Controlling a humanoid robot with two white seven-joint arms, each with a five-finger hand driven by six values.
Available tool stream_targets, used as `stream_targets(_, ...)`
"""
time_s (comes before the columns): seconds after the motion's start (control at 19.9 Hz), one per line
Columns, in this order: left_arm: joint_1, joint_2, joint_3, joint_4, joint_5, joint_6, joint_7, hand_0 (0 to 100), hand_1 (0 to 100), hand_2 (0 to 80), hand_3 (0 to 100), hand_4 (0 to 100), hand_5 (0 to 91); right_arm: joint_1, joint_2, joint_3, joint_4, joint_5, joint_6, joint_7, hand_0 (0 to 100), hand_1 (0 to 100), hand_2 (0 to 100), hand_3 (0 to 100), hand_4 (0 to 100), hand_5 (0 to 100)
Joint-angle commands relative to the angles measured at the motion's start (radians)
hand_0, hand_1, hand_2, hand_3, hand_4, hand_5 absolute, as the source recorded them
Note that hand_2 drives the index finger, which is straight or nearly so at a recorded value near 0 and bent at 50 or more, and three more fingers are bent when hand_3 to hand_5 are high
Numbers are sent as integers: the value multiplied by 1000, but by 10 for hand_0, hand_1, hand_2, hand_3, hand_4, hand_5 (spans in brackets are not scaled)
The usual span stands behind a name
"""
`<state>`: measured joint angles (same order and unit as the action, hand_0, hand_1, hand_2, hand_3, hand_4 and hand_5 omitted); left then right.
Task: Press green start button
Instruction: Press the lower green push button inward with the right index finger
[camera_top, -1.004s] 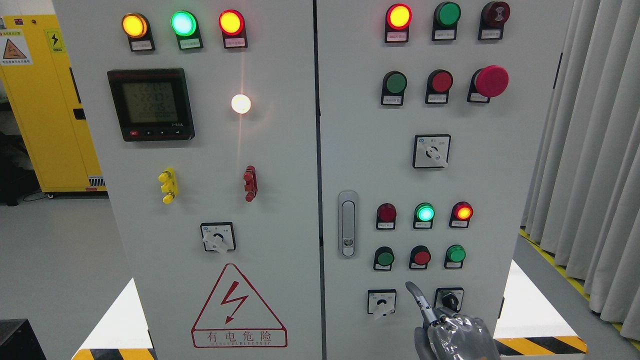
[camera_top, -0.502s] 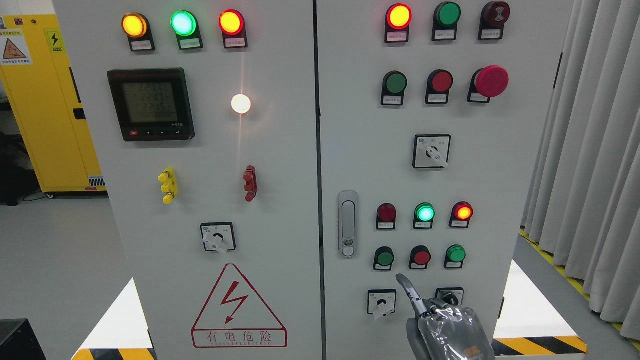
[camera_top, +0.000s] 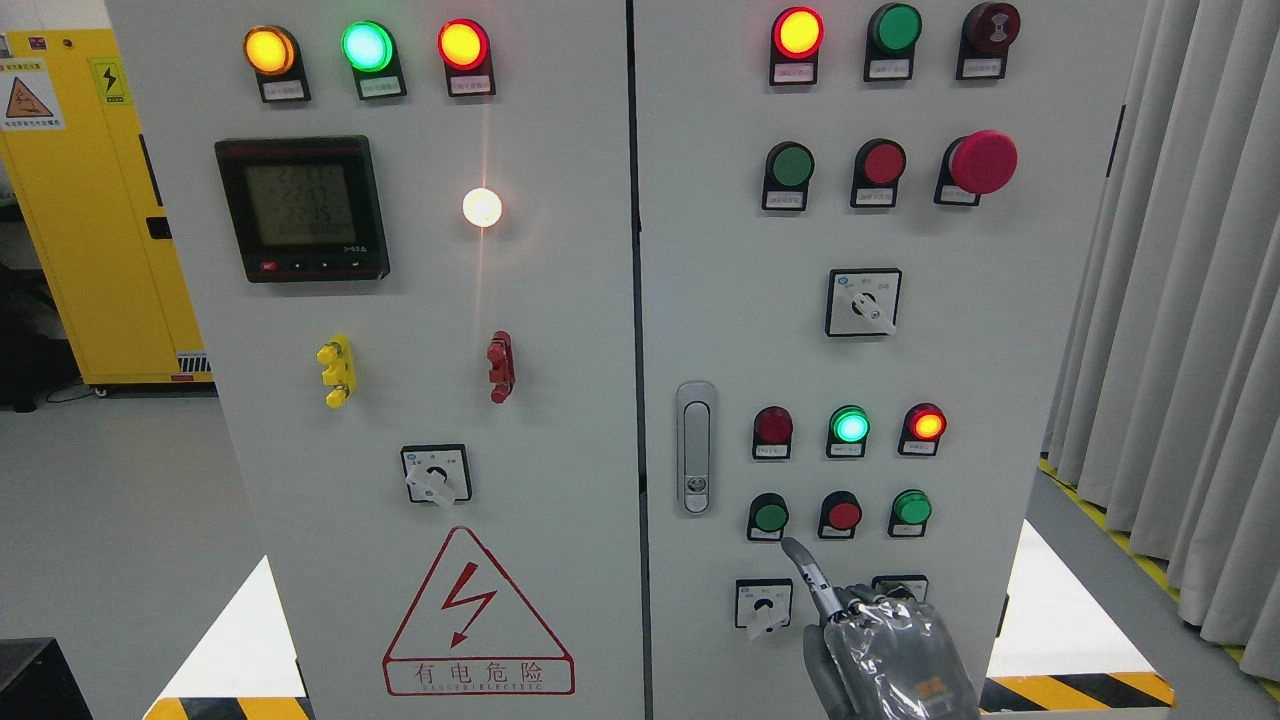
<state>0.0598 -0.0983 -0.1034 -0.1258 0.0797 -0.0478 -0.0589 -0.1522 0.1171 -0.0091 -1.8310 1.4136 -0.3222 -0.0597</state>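
Observation:
On the white cabinet's right door (camera_top: 960, 350), a small green push button (camera_top: 770, 516) sits at the left of a low row, beside a red button (camera_top: 843, 515) and another green button (camera_top: 911, 507). My right hand (camera_top: 880, 645), wrapped in clear plastic, rises from the bottom edge. Its index finger (camera_top: 806, 572) points up and left while the other fingers are curled, and it holds nothing. The index tip lies just below and right of the left green button, a small gap apart. The left hand is out of view.
Two rotary switches (camera_top: 763, 604) flank the hand; the right one (camera_top: 898, 583) is partly hidden behind it. A door handle (camera_top: 695, 447) stands left of the buttons. Lit indicator lamps (camera_top: 849, 426) sit above the row. A larger green button (camera_top: 791, 166) and red mushroom button (camera_top: 982, 161) are higher up.
My right hand has moved up and to the left, bringing the index tip from between the two lower rotary switches to just under the left green button.

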Motion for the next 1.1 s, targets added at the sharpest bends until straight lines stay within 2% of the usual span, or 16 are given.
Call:
stream_targets(0.0,0,0,1,0,0,0,1,120,556,0,0,0,0,-17,1,6,32,-1,3,0,885,937,0,777,798,936)
stream_targets(0.4,0,0,1,0,-1,0,-1,120,556,0,0,0,0,-30,4,8,49,-1,5,15,884,935,0,777,798,935)
stream_targets(1.05,0,0,1,0,0,0,1,120,556,0,0,0,0,-47,6,8,65,-5,18,18,872,927,0,778,800,933)
